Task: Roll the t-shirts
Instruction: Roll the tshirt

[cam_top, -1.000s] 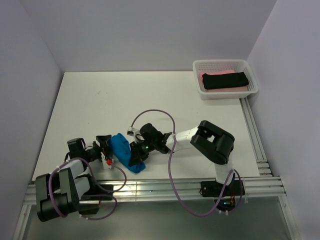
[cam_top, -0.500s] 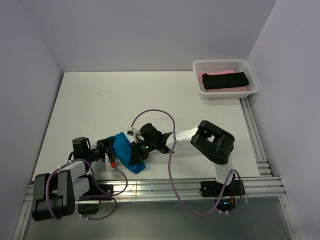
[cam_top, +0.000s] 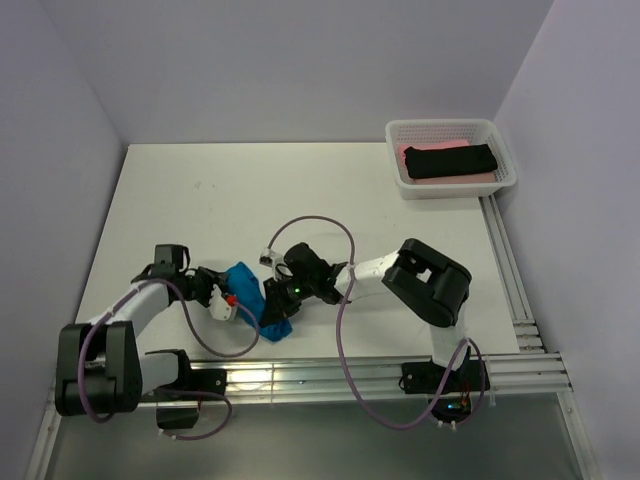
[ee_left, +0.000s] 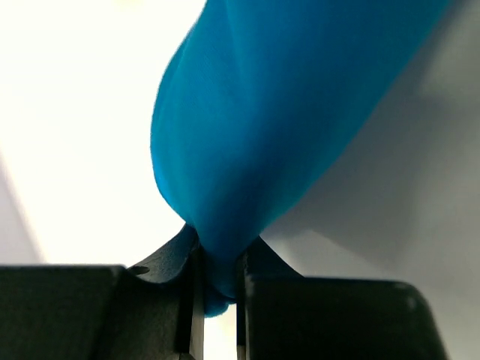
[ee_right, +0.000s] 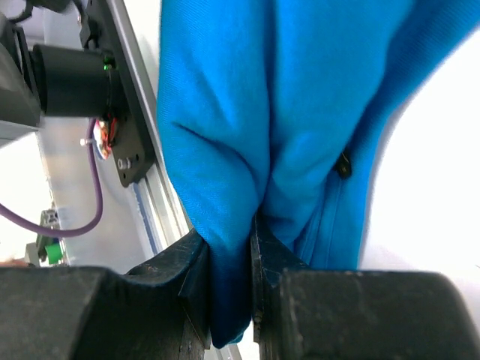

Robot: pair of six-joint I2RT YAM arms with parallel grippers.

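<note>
A bright turquoise-blue t-shirt hangs bunched between my two grippers, just above the table's near edge. My left gripper is shut on its left end; in the left wrist view the blue cloth is pinched between the jaws of the left gripper. My right gripper is shut on its right end, and the right wrist view shows a fold of the blue t-shirt squeezed in the right gripper. A rolled black t-shirt lies on a pink t-shirt in the white mesh basket.
The basket stands at the table's far right corner. Metal rails run along the near edge, and more rails line the right side. A purple cable loops from the right arm over the table. White walls enclose the back and sides.
My left gripper has closed on the blue t-shirt's left end, and the left arm has swung up and away from the near edge. The bundle has shifted slightly.
</note>
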